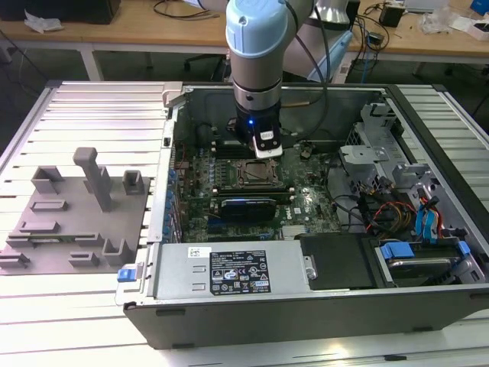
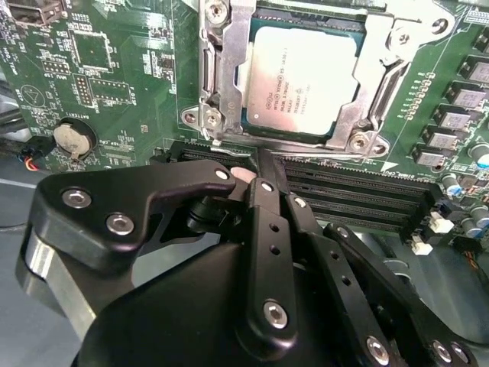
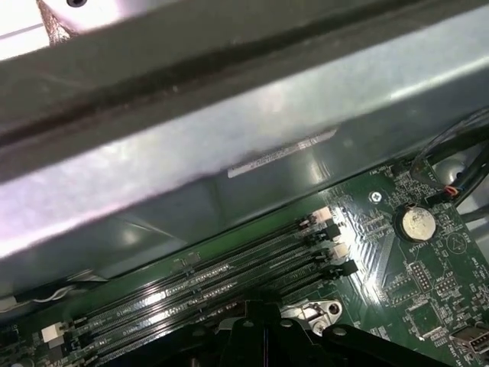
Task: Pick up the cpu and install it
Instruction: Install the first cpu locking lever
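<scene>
The cpu, a small square chip with a pale silver top, lies flat inside the metal-rimmed socket frame on the green motherboard. My gripper hangs low just beside that socket, over the black memory slots. Its black links come together at the tips and it is shut with nothing in it. In the exterior view the gripper sits under the blue-grey arm, inside the open computer case and at the far edge of the socket.
A grey fixture plate with upright blocks lies at the exterior view's left. The power supply box lines the case's near side. Drive bays and coloured cables fill the right. A coin battery sits on the board. The case wall stands close.
</scene>
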`<state>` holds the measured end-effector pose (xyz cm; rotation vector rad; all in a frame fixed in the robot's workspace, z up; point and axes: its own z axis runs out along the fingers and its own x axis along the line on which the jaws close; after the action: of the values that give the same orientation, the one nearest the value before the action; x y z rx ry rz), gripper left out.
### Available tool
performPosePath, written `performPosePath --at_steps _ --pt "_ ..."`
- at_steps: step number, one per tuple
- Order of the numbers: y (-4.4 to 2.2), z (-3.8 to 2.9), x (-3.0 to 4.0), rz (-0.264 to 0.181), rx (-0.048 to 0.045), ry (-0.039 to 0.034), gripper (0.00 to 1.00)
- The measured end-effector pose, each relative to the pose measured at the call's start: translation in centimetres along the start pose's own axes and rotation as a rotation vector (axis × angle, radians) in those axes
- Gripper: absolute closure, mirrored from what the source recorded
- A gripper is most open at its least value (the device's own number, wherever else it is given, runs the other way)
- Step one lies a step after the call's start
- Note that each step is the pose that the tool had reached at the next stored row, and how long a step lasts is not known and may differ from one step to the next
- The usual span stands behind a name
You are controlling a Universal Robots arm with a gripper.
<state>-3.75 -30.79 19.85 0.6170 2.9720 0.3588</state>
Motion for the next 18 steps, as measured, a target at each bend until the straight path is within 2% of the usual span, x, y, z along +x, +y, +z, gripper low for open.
performPosePath --at_steps 5,7,9,11,18 --pt "-0.14 0.06 -0.05 0.000 -0.0023 -0.0003 0.89" --pt "-0.07 -0.17 -0.06 0.000 -0.0042 0.0002 0.89" --pt "0.08 -0.78 -0.08 0.000 -0.0046 0.0001 0.89" --pt "0.11 -0.92 -0.06 0.000 -0.0056 -0.0013 0.89" --pt "-0.07 -1.01 0.74 -0.002 -0.0123 -0.0098 0.89"
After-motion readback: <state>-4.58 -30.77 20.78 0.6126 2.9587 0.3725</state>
